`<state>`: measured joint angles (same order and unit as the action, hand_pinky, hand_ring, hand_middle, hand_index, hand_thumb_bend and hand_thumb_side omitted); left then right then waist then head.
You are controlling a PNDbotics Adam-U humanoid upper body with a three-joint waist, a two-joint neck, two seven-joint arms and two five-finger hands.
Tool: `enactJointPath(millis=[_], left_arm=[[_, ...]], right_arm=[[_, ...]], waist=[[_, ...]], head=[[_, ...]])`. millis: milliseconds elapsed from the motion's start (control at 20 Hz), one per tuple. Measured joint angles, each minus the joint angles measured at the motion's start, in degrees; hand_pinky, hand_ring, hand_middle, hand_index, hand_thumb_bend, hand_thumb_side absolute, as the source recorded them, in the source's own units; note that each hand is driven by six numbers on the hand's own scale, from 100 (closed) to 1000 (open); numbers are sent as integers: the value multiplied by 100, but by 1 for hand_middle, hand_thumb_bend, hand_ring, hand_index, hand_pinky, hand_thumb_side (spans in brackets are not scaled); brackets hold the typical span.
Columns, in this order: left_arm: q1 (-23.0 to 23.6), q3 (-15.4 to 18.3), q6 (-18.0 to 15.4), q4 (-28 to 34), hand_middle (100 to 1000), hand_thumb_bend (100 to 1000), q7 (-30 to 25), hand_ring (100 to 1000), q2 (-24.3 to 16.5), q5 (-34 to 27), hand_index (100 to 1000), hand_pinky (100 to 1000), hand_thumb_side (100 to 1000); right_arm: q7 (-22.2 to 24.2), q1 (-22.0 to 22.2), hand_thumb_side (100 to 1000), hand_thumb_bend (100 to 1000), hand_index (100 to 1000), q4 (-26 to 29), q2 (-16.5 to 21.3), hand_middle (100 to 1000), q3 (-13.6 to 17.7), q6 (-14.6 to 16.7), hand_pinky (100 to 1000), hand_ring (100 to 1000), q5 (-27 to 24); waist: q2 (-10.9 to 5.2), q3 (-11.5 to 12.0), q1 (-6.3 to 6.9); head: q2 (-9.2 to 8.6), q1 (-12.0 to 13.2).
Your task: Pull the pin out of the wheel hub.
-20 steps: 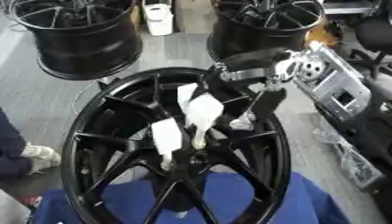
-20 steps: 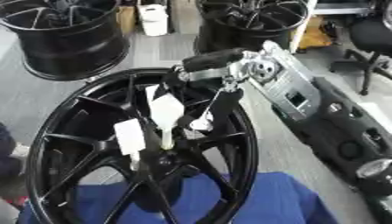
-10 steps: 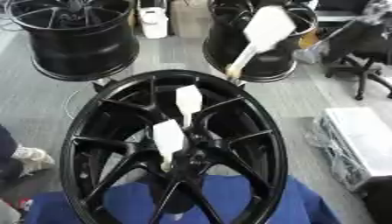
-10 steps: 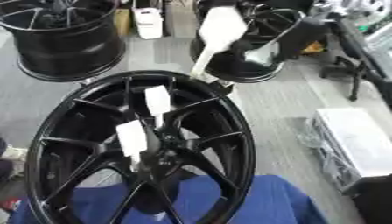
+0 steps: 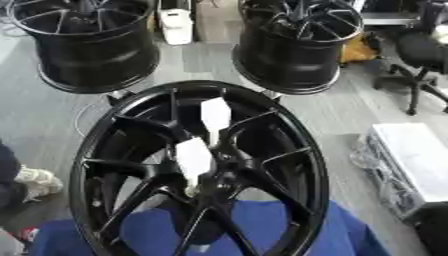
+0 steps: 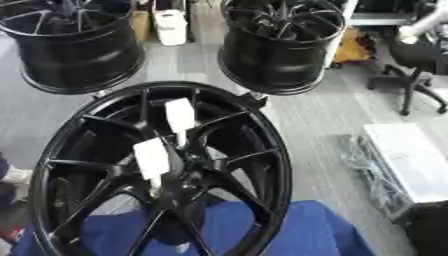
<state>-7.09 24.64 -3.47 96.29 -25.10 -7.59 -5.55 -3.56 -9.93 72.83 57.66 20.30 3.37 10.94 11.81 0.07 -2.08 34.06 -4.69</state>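
Wheel hub [image 5: 262, 170]: we record a large black multi-spoke rim filling the near middle of both views, lying face up and tilted toward the camera.
Blue cloth [image 5: 289, 225]: we see it beneath the near edge of the wheel hub, covering the surface under the rim; we cannot tell what that surface is.
Far rims: we note two more black rims raised above the grey floor [image 5: 341, 120] beyond the wheel hub, a left rim [image 5: 87, 45] and a right rim [image 5: 297, 45], well apart from each other.
White box [image 5: 411, 155]: we see a pale flat-topped case at the right, with clear wrapping bunched against its left side.
Office chair [image 6: 411, 65]: dark, at the far right.
White container [image 5: 178, 22]: on the floor between the two far rims.
Pins: we count two white pins standing in the centre of the wheel hub, an upper pin [image 5: 215, 116] and a lower pin [image 5: 193, 157], each with a broad white top and a thinner stem reaching down into the hub.
Robot hand, left: we find none in either view.
Robot hand, right: we find none in either view; the state of its fingers cannot be told.
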Motion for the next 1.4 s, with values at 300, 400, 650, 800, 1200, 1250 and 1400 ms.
enactJointPath(millis=[300,400,650,800,1200,1250,1400], left_arm=[[-4,25,-23,14,662,212,22,757,7,-9,700,782,825],[-4,26,-27,15,662,212,24,757,11,-19,700,782,825],[-27,26,-29,15,662,214,24,757,59,-48,700,782,823],[-32,27,-31,16,661,214,26,757,62,-53,700,782,822],[-45,29,-39,23,661,214,35,757,121,-67,700,782,822],[-47,29,-39,25,661,214,34,757,139,-72,700,782,822],[-47,28,-39,29,661,214,32,757,160,-80,700,782,823]], right_arm=[[-523,733,810,100,872,-2102,-957,868,-80,-378,761,778,-688],[-603,810,935,100,872,-2613,-1233,881,-216,-425,757,776,-1024],[-1032,875,871,100,843,-2897,-1908,850,-339,-417,732,751,-1388],[-1301,902,701,100,811,-2337,-2290,768,-256,-436,697,697,-1180],[-1392,894,667,100,761,1053,-3590,642,-268,-478,612,594,-365],[-1332,840,670,100,760,1387,-3778,638,-373,-447,611,591,-361],[-1157,673,766,100,745,1852,-4208,611,-663,-369,599,573,-363]], waist=[[35,59,90],[48,75,99],[60,81,136],[60,82,157],[73,81,204],[79,89,213],[83,100,237]], head=[[-3,-2],[-4,-13],[-23,-35],[-41,-35],[-47,-28],[-48,-27],[-48,-22]])
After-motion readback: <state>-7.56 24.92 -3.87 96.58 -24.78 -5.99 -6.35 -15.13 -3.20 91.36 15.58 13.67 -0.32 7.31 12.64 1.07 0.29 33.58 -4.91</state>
